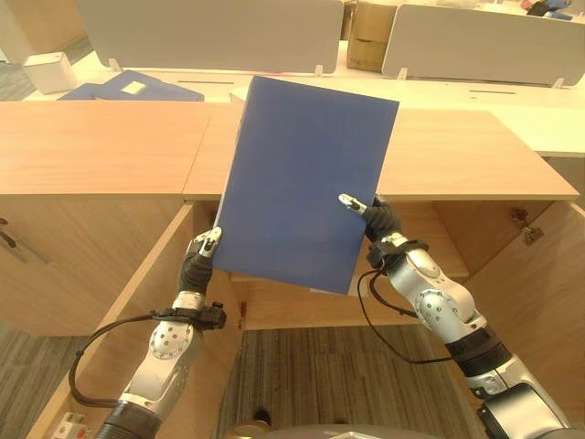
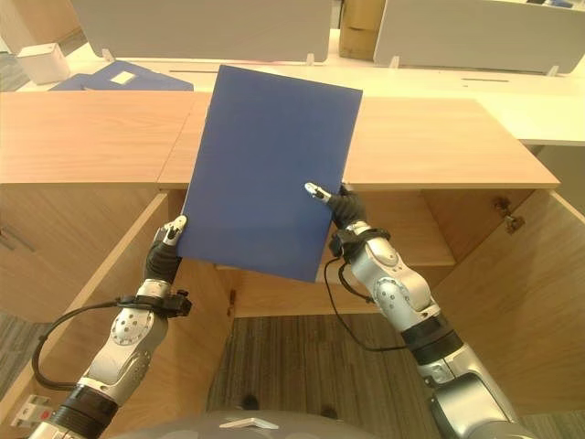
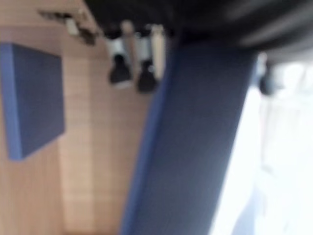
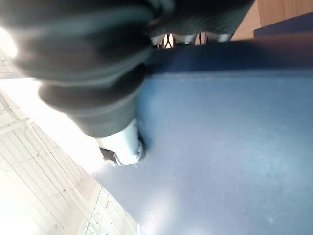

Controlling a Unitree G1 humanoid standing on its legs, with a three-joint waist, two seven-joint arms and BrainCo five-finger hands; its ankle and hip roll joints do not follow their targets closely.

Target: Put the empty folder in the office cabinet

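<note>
A large dark-blue folder [image 1: 302, 183] is held upright and slightly tilted in front of the open wooden cabinet [image 1: 475, 155]. My left hand [image 1: 199, 261] pinches its lower left edge, with the thumb on the front face. At the folder's right edge, my right hand [image 1: 379, 224] grips with the thumb pressed on the front and the fingers behind. The left wrist view has the folder [image 3: 195, 147] edge-on beside the dark fingertips [image 3: 120, 73]. The folder's face [image 4: 220, 147] lies under the thumb [image 4: 122, 147] in the right wrist view.
The cabinet's doors stand open at left [image 1: 137, 311] and right [image 1: 539, 274], and an inner shelf [image 1: 439, 247] shows behind the folder. More blue folders [image 1: 137, 87], a white box [image 1: 50, 71] and a cardboard box [image 1: 370, 37] sit on the desk behind. Another blue panel [image 3: 34, 98] rests against wood.
</note>
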